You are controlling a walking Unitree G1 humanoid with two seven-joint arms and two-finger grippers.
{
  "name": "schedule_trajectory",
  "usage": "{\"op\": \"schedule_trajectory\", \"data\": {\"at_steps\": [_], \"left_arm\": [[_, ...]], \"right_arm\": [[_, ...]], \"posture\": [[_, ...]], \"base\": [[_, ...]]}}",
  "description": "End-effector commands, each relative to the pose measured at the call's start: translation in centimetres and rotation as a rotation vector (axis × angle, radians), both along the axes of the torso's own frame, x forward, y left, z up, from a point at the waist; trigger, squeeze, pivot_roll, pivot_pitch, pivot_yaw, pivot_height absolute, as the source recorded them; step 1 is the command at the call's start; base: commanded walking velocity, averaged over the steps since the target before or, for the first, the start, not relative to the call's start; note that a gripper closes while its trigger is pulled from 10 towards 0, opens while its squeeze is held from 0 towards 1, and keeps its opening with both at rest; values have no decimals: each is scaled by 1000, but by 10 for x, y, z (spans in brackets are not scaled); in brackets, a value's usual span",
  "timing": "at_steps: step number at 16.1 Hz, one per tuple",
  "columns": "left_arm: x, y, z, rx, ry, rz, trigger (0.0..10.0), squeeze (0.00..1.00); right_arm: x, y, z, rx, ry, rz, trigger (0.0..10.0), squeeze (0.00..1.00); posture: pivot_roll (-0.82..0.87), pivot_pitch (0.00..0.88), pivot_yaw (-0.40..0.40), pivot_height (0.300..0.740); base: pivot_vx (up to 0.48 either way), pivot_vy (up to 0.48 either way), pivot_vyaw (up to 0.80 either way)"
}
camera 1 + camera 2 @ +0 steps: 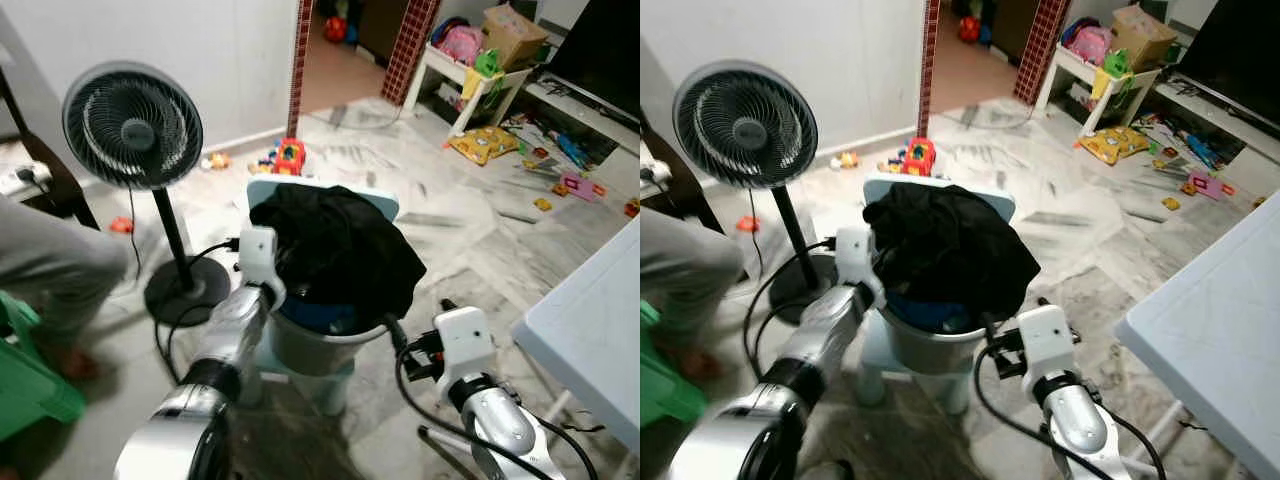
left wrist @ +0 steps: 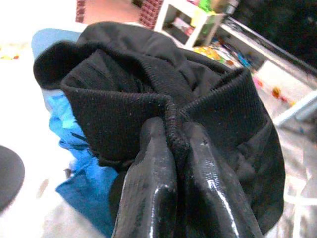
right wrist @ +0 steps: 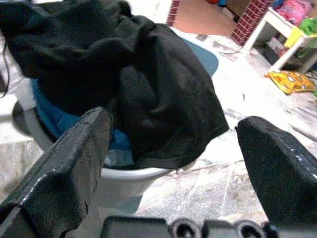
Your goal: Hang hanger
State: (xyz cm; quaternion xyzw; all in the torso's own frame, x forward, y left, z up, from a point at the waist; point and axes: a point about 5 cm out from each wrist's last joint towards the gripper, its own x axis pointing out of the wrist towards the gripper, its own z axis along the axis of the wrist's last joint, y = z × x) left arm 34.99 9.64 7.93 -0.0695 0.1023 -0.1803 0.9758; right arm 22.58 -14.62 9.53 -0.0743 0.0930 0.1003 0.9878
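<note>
Black cloth [image 1: 340,250] heaped over a grey tub [image 1: 320,345], centre of frame in head views, blue fabric [image 2: 81,163] underneath, tub set on a pale blue stool [image 1: 940,195]. No hanger to be made out anywhere, so task thing's whereabouts unknown; poss. buried in the pile, can't tell. Judged early stage: nothing hung yet, first garment only just being picked, hanging spot not apparent either.

Left gripper [image 2: 173,144] at tub's left rim, fingers [image 2: 148,183] pressed together, pinching a ribbed fold of the black cloth between tips. Grip looks firm, fabric bunched right at the pinch.

Right gripper [image 3: 173,148] lower centre-right in head views, near tub's right side, fingers [image 3: 64,168] spread wide, holding nothing, touching nothing, aimed at hanging edge of the cloth.

Elsewhere: standing fan [image 1: 132,125] upper left, toys [image 1: 290,155] on marble floor [image 1: 450,220] at top, white table [image 1: 590,340] at right edge, person's leg [image 1: 50,270] at left edge.
</note>
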Motion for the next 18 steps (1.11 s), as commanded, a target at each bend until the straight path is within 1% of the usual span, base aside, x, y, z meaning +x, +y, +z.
{"op": "schedule_trajectory", "data": {"at_steps": [1, 2, 4, 5, 6, 7, 9, 10, 12, 13, 14, 15, 16, 17, 18], "left_arm": [[0, -5, 5, 17, -25, -53, 0, 0], [-3, 1, 3, 80, -36, -76, 0, 0], [-7, 6, 4, 133, -85, -107, 0, 0], [-11, 8, 2, 156, -88, -116, 0, 0], [-15, 8, -1, 181, -92, -132, 0, 0], [-20, 8, -3, 195, -99, -149, 0, 0], [-31, 6, -12, 194, -84, -177, 78, 0], [-37, 7, -18, 198, -82, -194, 0, 0], [-39, 4, -17, 212, -100, -212, 392, 0], [-38, 2, -16, 207, -104, -212, 0, 0], [-39, 1, -15, 199, -102, -210, 0, 0], [-40, 1, -15, 203, -102, -216, 941, 0], [-41, 1, -17, 211, -103, -229, 2627, 0], [-45, 0, -22, 198, -74, -262, 3255, 0], [-47, -2, -20, 189, -78, -284, 7451, 0]], "right_arm": [[1, -5, 0, 6, -9, -32, 10000, 0], [4, -5, 1, 66, -25, -71, 10000, 0], [7, -6, 8, 143, -64, -126, 10000, 0], [8, -7, 10, 183, -79, -164, 10000, 0], [8, -13, 8, 231, -87, -232, 10000, 0], [7, -18, 4, 286, -76, -300, 10000, 0], [1, -28, -6, 362, -47, -384, 10000, 0], [0, -32, -6, 375, -46, -388, 10000, 0], [0, -42, -6, 353, -59, -411, 10000, 0], [0, -46, -5, 348, -66, -426, 10000, 0], [-2, -48, -5, 350, -63, -440, 10000, 0], [-3, -48, -6, 347, -59, -443, 10000, 0], [-6, -47, -6, 338, -58, -441, 10000, 0], [-13, -45, -7, 329, -58, -440, 10000, 0], [-17, -43, -9, 324, -53, -441, 10000, 0]], "posture": [[43, 2, -99, 740], [58, 0, -90, 740], [80, 0, -79, 740], [85, 0, -74, 740], [90, 0, -72, 740], [95, 0, -71, 740], [98, 0, -68, 740], [92, 0, -64, 740], [87, 0, -62, 740], [80, 0, -59, 740], [66, 0, -53, 740], [41, 0, -40, 740], [33, 0, -38, 740], [21, 0, -33, 740], [18, 0, -36, 740]], "base": [[0, 0, 0], [0, 0, 0], [0, 0, 0], [0, 0, 0], [0, 0, 0], [0, 0, 0], [0, 0, 0], [0, 0, 0], [0, 0, 0], [0, 0, 0], [0, 0, 0], [0, 0, 0], [0, 0, 0], [0, 0, 0], [0, 0, -800]]}}
